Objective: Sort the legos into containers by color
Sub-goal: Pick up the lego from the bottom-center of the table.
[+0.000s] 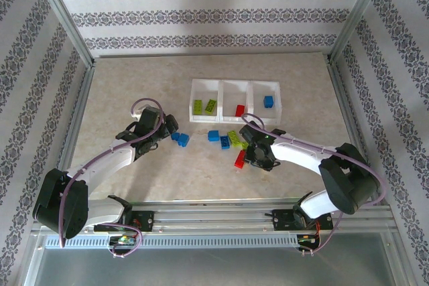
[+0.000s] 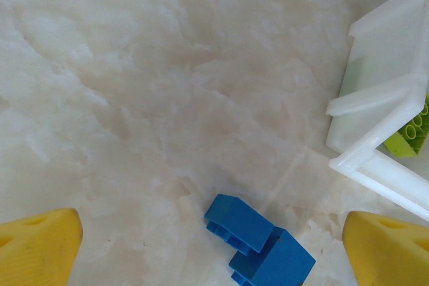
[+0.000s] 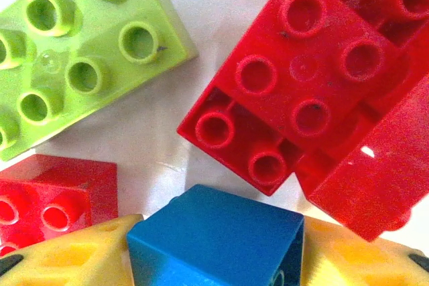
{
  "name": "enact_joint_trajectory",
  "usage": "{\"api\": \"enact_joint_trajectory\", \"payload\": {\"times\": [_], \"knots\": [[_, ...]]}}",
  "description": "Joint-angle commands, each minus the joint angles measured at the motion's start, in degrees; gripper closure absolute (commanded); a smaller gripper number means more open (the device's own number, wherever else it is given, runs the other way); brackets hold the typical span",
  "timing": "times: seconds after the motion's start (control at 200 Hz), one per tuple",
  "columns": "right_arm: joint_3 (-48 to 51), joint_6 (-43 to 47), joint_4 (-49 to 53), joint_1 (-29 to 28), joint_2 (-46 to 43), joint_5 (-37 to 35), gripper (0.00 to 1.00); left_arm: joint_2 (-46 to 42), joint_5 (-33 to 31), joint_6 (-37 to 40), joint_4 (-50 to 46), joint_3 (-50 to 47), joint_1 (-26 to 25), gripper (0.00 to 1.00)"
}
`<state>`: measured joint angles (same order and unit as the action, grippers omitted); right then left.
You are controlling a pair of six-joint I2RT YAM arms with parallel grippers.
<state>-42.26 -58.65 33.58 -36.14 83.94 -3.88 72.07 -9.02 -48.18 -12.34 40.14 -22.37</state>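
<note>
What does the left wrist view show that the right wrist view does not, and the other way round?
Left wrist: the open left gripper over two touching blue bricks, and a tray corner with a lime brick inside.
Right wrist: the right gripper closing on one blue block, with red bricks and a loose lime brick on the table beneath.
Both: yellow fingers at the bottom corners, the pale table, blue and lime legos.

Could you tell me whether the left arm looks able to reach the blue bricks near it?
Probably yes: its open end effector hovers right by the blue bricks, with only bare table around them.
</note>
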Motion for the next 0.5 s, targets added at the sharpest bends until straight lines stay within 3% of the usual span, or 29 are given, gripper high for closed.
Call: {"api": "enact_joint_trajectory", "payload": {"times": [0.0, 0.265, 0.495], "knots": [[-0.6, 0.9, 0.7, -0.1, 0.6, -0.3, 0.48, -0.5, -0.5, 1.2, 0.9, 1.2, 0.9, 0.0], [-1.1, 1.7, 3.6, -0.2, -3.2, -2.1, 0.64, -1.5, -1.4, 1.3, 0.5, 1.3, 0.9, 0.0], [-2.7, 3.6, 6.7, -0.2, -8.6, -4.5, 0.69, -2.1, -2.1, 1.7, -0.1, 1.3, 0.9, 0.0]]}}
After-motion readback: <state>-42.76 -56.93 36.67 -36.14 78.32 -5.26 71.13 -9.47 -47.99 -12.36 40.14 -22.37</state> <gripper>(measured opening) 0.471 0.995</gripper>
